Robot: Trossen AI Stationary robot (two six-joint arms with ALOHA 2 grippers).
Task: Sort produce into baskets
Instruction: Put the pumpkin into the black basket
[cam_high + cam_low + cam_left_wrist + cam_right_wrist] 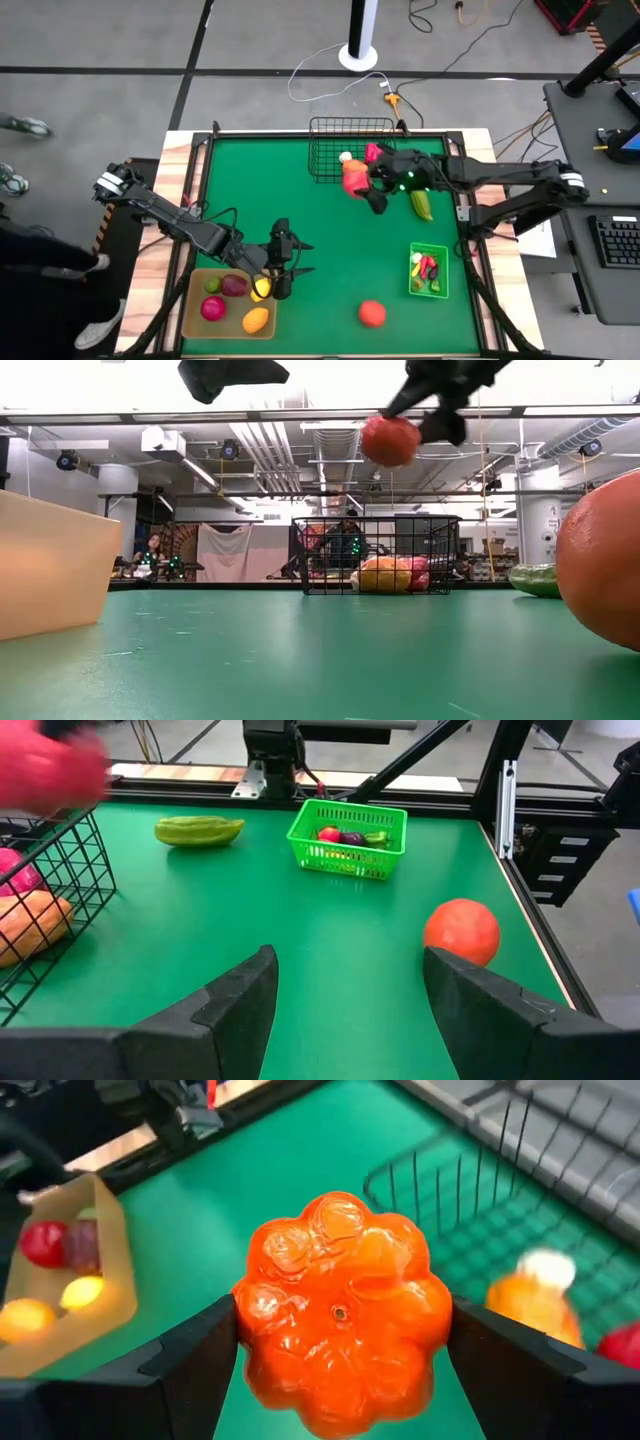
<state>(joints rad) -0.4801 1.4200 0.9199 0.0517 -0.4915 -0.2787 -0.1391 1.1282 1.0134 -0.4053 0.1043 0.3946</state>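
Orange pumpkin (340, 1315) clamped between right claw (340, 1365) fingers (above mat)

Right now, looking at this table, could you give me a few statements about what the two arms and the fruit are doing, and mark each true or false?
1. The right gripper holds an orange pumpkin. True.
2. The left gripper is clamped on a lemon. False: its fingers are open and empty, above the tan tray.
3. The green bin has produce in it. True.
4. The black wire basket is empty. False: it holds several pieces.
5. A red-orange round fruit lies loose on the green mat. True.
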